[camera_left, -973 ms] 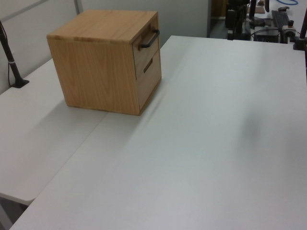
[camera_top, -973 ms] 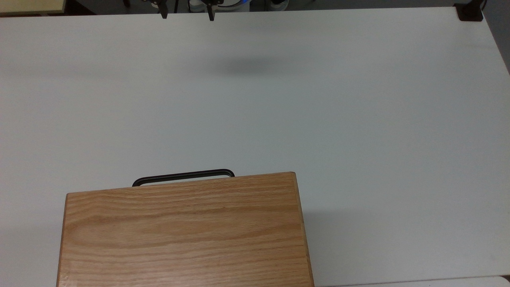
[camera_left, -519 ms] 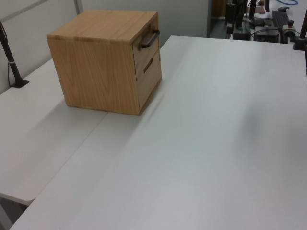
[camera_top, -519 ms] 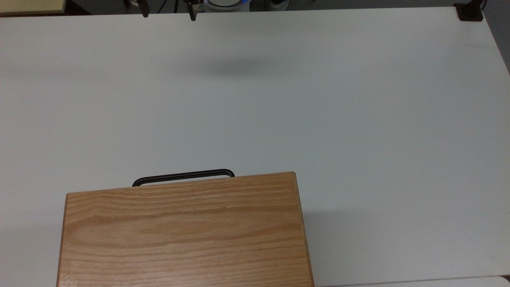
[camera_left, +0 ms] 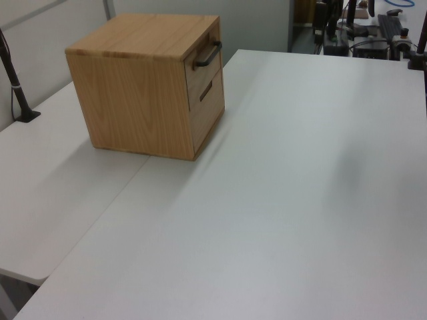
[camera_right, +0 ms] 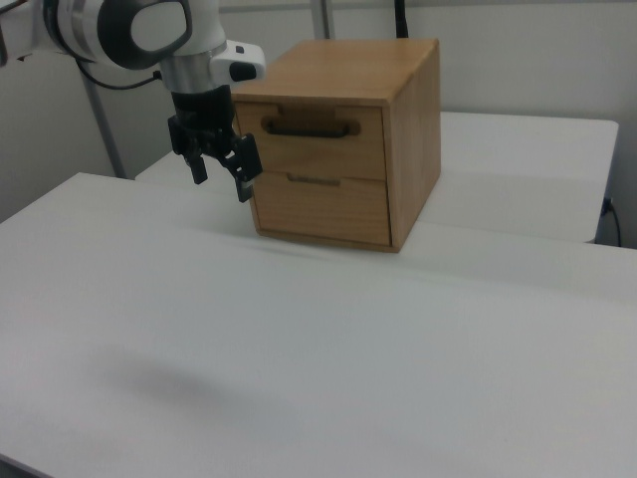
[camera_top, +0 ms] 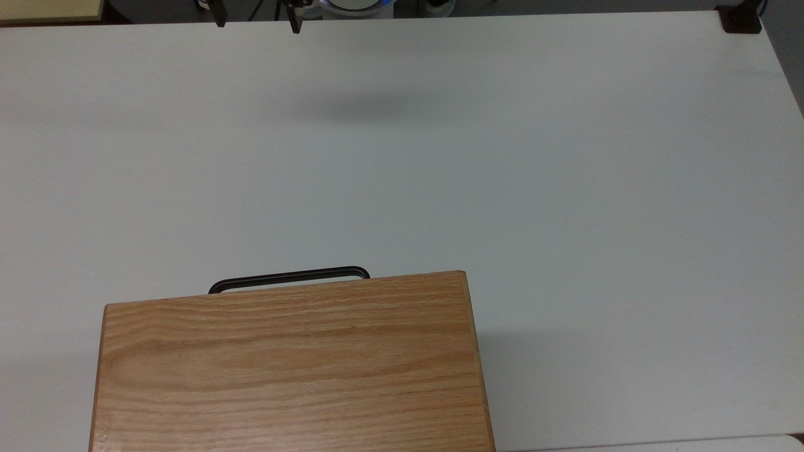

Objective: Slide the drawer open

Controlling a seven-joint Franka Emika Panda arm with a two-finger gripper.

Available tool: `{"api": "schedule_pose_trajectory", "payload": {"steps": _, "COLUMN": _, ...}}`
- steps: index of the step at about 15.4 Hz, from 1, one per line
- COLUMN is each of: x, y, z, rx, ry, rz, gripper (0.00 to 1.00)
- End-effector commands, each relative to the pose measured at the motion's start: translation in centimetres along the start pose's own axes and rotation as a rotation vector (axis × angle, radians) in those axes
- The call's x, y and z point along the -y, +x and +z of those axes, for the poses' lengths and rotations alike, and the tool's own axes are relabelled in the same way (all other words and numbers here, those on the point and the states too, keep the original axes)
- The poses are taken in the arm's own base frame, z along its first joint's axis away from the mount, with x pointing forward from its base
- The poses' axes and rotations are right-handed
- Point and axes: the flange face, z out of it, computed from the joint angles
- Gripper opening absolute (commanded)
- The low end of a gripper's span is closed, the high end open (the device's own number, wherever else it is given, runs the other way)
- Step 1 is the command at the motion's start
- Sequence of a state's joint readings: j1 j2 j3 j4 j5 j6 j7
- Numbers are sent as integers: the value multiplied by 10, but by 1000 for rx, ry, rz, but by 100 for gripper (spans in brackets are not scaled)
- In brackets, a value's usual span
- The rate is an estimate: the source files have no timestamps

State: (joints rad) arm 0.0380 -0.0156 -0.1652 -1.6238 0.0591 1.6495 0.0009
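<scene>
An oak-grained cabinet point(camera_top: 289, 364) stands at the top view's lower left. Its upper drawer point(camera_right: 314, 144) sits flush and shut, with a thin black bar handle point(camera_top: 289, 277) point(camera_left: 208, 55) point(camera_right: 309, 127) on the front board. A lower drawer point(camera_right: 318, 204) with a slot grip is below it, also shut. My gripper point(camera_right: 221, 179) hangs open in the air above the white table point(camera_top: 502, 188), empty, well away from the handle. In the top view its fingertips point(camera_top: 294, 25) poke in at the upper edge, gripper point(camera_top: 256, 22) facing the drawer front across open table.
A black clamp mount point(camera_top: 741, 19) sits at the table's far right corner in the top view. A black post point(camera_left: 13, 80) stands on the adjoining table at the left view's left. Cluttered equipment point(camera_left: 373, 27) lies beyond the table's far end.
My gripper has shifted toward the top view's left along the upper edge, still open. The cabinet and drawer have not moved.
</scene>
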Motion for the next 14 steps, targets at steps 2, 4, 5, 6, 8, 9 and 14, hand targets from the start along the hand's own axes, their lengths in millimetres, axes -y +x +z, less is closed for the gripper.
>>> {"api": "schedule_pose_trajectory", "payload": {"steps": 2, "x": 11, "y": 3, "z": -4, "rx": 5, "ry": 11, "rz": -24, "gripper": 100}}
{"api": "schedule_pose_trajectory", "payload": {"steps": 4, "x": 13, "y": 2, "z": -4, "rx": 9, "ry": 5, "rz": -32, "gripper": 100}}
{"api": "schedule_pose_trajectory", "payload": {"steps": 5, "x": 15, "y": 3, "z": -3, "rx": 4, "ry": 5, "rz": -43, "gripper": 100}}
{"api": "schedule_pose_trajectory", "payload": {"steps": 6, "x": 17, "y": 6, "z": 0, "rx": 1, "ry": 7, "rz": -36, "gripper": 100}}
{"api": "schedule_pose_trajectory", "payload": {"steps": 8, "x": 19, "y": 21, "z": 5, "rx": -47, "ry": 18, "rz": -6, "gripper": 100}}
{"api": "schedule_pose_trajectory", "payload": {"steps": 9, "x": 21, "y": 28, "z": 0, "rx": -98, "ry": 42, "rz": 65, "gripper": 100}}
{"api": "schedule_pose_trajectory", "payload": {"steps": 14, "x": 31, "y": 76, "z": 19, "rx": -273, "ry": 214, "rz": 637, "gripper": 100}}
